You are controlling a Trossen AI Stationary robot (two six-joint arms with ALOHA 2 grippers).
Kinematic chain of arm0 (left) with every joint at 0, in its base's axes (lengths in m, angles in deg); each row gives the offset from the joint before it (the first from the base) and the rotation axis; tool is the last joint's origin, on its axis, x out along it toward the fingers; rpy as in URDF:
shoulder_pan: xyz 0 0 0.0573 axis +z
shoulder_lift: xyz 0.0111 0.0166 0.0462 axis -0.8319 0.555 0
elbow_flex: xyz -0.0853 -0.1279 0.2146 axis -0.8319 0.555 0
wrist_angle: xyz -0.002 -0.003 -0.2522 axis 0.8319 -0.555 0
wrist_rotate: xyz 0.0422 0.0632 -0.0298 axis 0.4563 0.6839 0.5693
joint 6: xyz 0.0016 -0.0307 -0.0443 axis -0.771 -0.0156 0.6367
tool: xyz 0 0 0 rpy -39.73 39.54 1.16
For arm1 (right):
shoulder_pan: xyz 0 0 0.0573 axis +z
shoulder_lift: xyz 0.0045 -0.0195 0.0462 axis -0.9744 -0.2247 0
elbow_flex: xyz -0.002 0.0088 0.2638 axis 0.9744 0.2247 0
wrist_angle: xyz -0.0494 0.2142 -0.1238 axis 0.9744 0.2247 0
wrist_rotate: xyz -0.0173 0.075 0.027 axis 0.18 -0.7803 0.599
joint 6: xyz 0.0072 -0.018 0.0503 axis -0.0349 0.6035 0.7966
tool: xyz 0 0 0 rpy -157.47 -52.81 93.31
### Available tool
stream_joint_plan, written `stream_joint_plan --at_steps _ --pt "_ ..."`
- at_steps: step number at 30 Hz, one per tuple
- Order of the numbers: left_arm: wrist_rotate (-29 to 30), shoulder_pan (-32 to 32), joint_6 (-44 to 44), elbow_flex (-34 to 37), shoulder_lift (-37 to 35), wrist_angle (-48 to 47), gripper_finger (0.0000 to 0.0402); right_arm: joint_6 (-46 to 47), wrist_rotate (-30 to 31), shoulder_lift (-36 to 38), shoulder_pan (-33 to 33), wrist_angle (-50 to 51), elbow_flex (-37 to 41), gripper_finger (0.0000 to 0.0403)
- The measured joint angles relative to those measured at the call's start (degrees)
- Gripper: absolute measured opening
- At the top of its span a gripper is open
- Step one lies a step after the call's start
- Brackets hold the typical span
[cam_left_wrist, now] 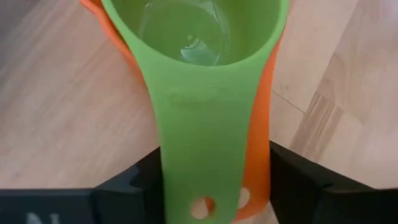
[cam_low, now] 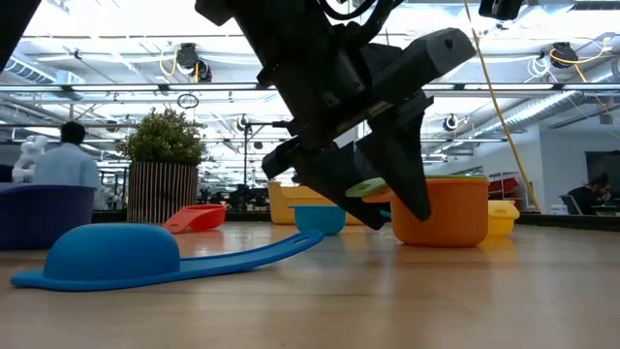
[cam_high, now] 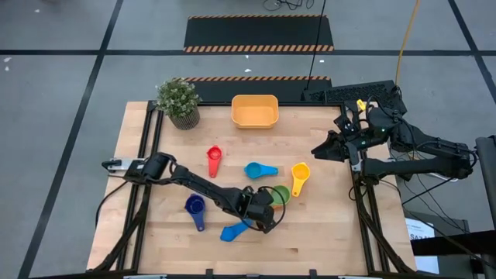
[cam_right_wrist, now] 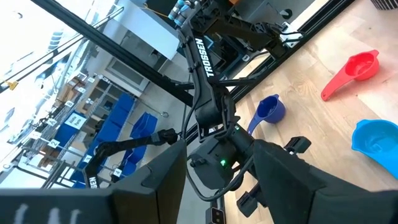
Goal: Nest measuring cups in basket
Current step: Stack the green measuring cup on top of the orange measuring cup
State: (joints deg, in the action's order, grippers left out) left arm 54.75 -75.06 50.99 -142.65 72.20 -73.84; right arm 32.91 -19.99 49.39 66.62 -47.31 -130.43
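1. While its fingers point(cam_left_wrist: 124, 186) pinch the stacked handles of a green cup point(cam_left_wrist: 199, 93) nested in an orange cup point(cam_left_wrist: 264, 112), the left gripper point(cam_high: 265, 211) sits low over the table's point(cam_high: 325, 240) front centre.
2. Around it lie a light blue cup point(cam_high: 231, 232), a dark blue cup point(cam_high: 194, 206), a red cup point(cam_high: 214, 157), another light blue cup point(cam_high: 258, 169) and a yellow cup point(cam_high: 300, 175).
3. Farther back, the basket point(cam_high: 255, 111) sits beside a plant point(cam_high: 180, 101).
4. At the right edge, the right gripper point(cam_high: 322, 149) hangs with fingers spread, holding nothing.
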Motion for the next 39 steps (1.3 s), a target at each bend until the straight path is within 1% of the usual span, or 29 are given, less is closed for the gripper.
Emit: stream_joint_plan --at_steps 5,9,12,18,21,24,29,31,33,34,37,39 --pt "-1.0 0.5 -2.4 0.0 0.0 0.0 0.0166 0.0 -0.1 0.0 0.0 0.0 0.0 0.018" --pt "-1.8 0.5 -3.7 0.0 0.0 -0.1 0.0143 0.0 -1.2 0.0 0.0 0.0 0.0 0.018" --pt "-2.0 0.5 -3.8 0.0 0.0 -0.1 0.0141 -0.2 -1.3 0.0 0.0 0.1 0.0 0.018" --pt "-2.0 0.5 -4.6 0.0 -0.1 -1.0 0.017 -0.2 -1.3 0.0 0.0 0.1 0.0 0.018" --pt "-2.0 0.5 -6.2 0.0 -0.1 -1.1 0.0173 -0.2 -1.3 0.0 0.0 0.2 0.0 0.018" --pt "-2.0 0.6 -6.7 0.0 -0.1 -1.9 0.0163 -0.2 -1.3 0.0 0.0 0.2 0.0 0.018" --pt "-2.2 0.7 -6.6 0.0 -0.1 -2.4 0.0127 -0.5 -1.3 0.0 0.0 0.2 0.0 0.018" --pt "-2.2 0.7 -6.0 0.0 -0.1 -2.3 0.0124 -0.7 -1.3 -0.1 0.0 0.2 0.0 0.018" --pt "-2.2 0.7 -4.9 0.0 -0.1 -2.3 0.0132 -0.7 -1.3 -0.1 0.0 0.2 0.0 0.018" --pt "-2.2 0.7 -4.4 0.0 -0.1 -2.3 0.0144 -0.7 -1.3 -0.2 0.0 0.2 0.0 0.018" --pt "-2.3 0.7 -2.3 0.0 -0.1 -2.6 0.0197 -0.7 -1.3 -0.4 0.0 0.2 0.0 0.018" --pt "-3.9 0.7 0.0 0.0 -0.6 -4.2 0.0236 -0.6 -1.3 -0.6 0.0 0.3 0.0 0.018"
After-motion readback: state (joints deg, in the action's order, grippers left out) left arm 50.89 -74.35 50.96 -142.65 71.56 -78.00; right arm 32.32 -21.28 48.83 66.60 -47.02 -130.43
